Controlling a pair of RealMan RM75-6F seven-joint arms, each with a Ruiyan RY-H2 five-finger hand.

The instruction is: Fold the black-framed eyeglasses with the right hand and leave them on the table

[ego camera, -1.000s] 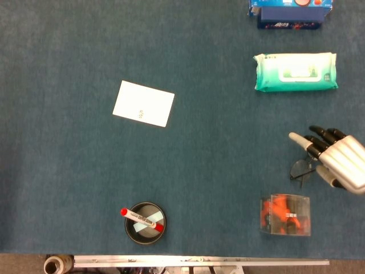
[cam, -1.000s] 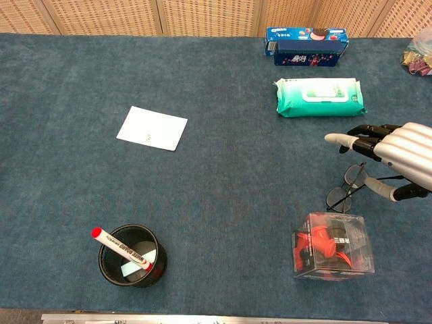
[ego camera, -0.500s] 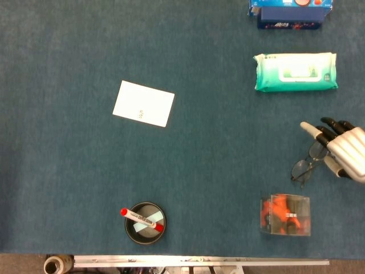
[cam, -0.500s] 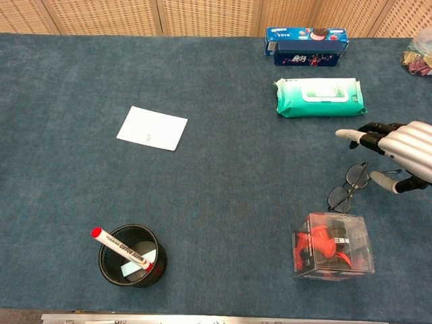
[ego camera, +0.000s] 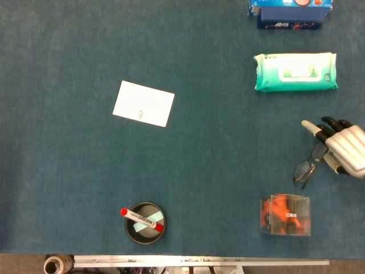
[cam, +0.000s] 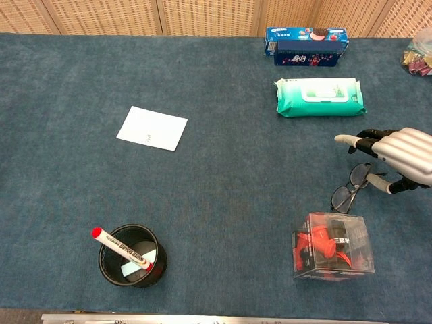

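Chest view: right hand (cam: 399,156) over glasses (cam: 349,188), fingers (cam: 351,140) spread, thumb by temple arm, probably to fold it. Glasses on bench (cam: 223,175).

The right hand (cam: 403,156) is cut off by the frame's right edge, and it covers part of the black-framed eyeglasses (cam: 349,189). Whether the fingers touch the frame is unclear. A blue box (ego camera: 290,12) is cropped at the top.

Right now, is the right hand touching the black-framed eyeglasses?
Cannot tell. In both the head and chest views the right hand overlaps the far end of the eyeglasses, hiding where they would meet, so neither view shows contact or a gap plainly.
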